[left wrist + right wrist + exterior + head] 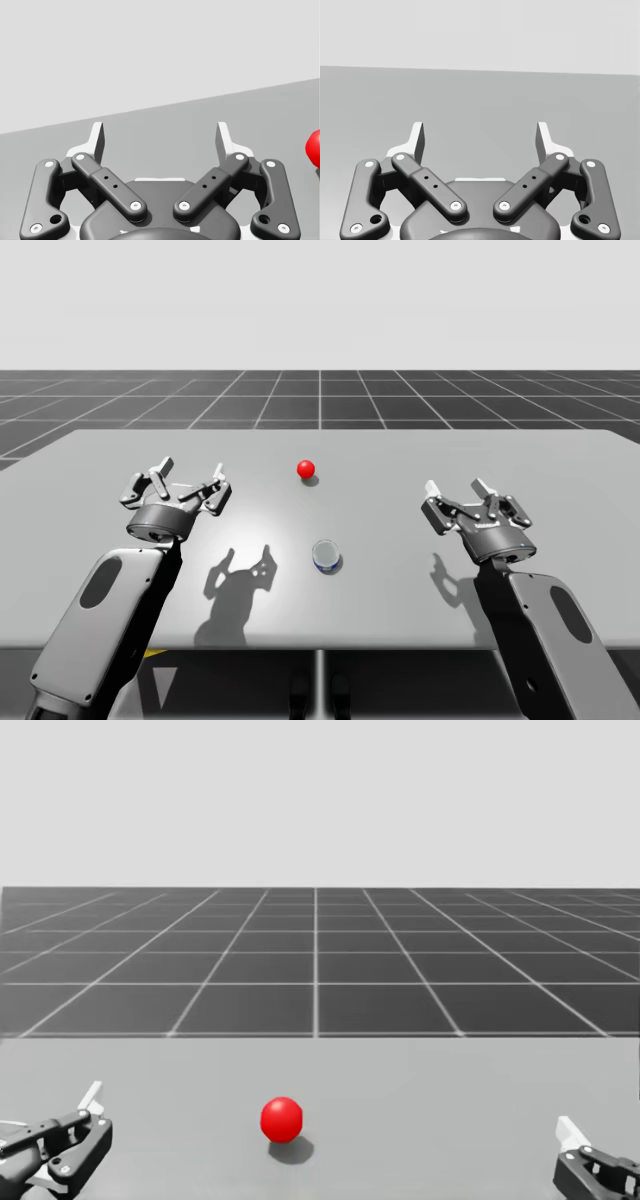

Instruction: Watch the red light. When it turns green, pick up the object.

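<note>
A red ball-shaped light [306, 469] rests on the grey table [420, 455] toward the back middle; the head view shows the light [281, 1118] between my two grippers, and it sits beside my left gripper [160, 137] in the left wrist view as a red edge [314, 149]. A small blue-and-white can [327, 557] stands upright near the table's middle front. My left gripper [188, 472] hovers open at the left, well apart from the can. My right gripper [458, 487] hovers open at the right, nothing between its fingers [480, 137].
The table's front edge [320, 647] runs beneath my forearms. A dark gridded floor [320, 400] lies beyond the table's far edge. Shadows of both grippers fall on the tabletop beside the can.
</note>
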You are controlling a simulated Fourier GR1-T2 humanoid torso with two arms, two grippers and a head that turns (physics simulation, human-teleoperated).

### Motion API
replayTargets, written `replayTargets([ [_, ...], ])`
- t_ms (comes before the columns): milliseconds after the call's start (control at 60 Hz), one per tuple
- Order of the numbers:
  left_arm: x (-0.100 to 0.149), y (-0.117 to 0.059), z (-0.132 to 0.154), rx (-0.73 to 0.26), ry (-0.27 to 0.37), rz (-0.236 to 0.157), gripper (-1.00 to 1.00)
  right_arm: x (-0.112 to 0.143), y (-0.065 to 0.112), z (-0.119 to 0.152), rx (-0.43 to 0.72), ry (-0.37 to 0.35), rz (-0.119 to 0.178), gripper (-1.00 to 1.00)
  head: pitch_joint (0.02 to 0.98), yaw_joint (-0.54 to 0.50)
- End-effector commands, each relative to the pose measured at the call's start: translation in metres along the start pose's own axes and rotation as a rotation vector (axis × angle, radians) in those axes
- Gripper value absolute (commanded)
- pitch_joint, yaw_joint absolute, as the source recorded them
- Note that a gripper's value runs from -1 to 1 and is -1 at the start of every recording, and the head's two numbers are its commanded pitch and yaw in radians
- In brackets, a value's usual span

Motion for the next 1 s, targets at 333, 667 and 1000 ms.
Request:
replayTargets([
  [333, -0.0015, 0.0018, -0.0014, -0.007, 0.001, -0.006, -1.00, -0.0004, 0.0004, 0.0004, -0.004, 0.001, 0.029, -1.00, 0.572, 0.06],
  [667, -0.0009, 0.0023, -0.0018, -0.010, -0.008, 0.000, -1.00, 0.0004, 0.0003, 0.0011, -0.007, -0.002, 0.032, -1.00, 0.605, 0.06],
  [1000, -0.0009, 0.0027, -0.0021, -0.008, -0.010, 0.003, -1.00, 0.0002, 0.0004, 0.0005, -0.007, -0.008, 0.049, -1.00, 0.606, 0.06],
])
